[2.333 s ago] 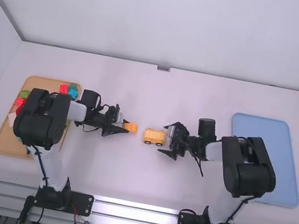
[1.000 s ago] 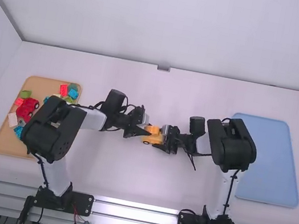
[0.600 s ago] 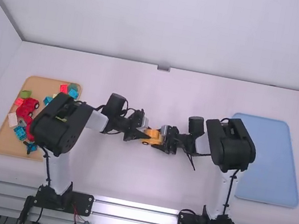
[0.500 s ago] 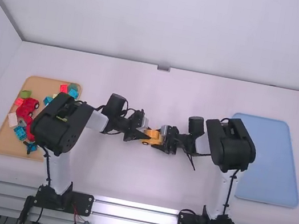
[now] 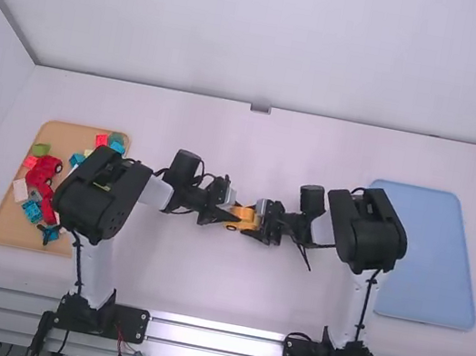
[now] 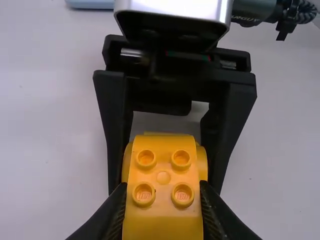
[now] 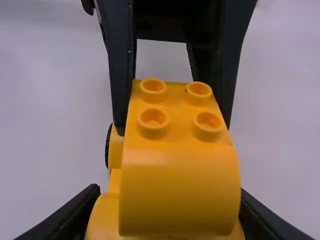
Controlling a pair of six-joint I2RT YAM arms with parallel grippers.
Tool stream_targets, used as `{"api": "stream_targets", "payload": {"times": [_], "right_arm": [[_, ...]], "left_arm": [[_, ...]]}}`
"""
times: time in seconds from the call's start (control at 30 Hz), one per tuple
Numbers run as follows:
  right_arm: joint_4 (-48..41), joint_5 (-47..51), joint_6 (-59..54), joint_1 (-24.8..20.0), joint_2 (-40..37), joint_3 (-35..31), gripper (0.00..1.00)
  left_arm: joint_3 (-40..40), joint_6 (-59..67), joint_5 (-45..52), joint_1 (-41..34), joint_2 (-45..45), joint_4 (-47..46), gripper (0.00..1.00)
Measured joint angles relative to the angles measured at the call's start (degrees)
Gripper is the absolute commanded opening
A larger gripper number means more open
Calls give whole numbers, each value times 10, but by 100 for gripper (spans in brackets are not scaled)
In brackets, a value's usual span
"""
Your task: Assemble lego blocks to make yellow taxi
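Note:
At the table's centre, my left gripper (image 5: 229, 215) and right gripper (image 5: 255, 229) meet at the yellow car base (image 5: 244, 217). In the left wrist view, my left gripper (image 6: 163, 212) is shut on a studded yellow block (image 6: 163, 178). From the right wrist view, this curved block (image 7: 180, 187) sits over the car base (image 7: 101, 216), whose black wheel shows at one side. My right gripper (image 7: 168, 200) is shut on the base, one finger along each side. Whether the block is fully seated cannot be told.
A wooden tray (image 5: 4, 220) at the left holds a red car (image 5: 43, 171) and several coloured blocks. On the right lies a blue tray (image 5: 445, 261), partly behind the right arm.
Over about two seconds, the left arm has brought the yellow block rightward onto the base, and the right gripper has moved in and closed on the base. Since half a second ago, hardly any motion.

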Motion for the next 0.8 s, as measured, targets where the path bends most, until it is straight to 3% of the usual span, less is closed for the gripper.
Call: {"api": "stream_targets", "payload": {"times": [0.8], "right_arm": [[-4,-6,-1,-8,0,0,53]], "left_arm": [[10,22,-50,-24,-13,-36,2]]}}
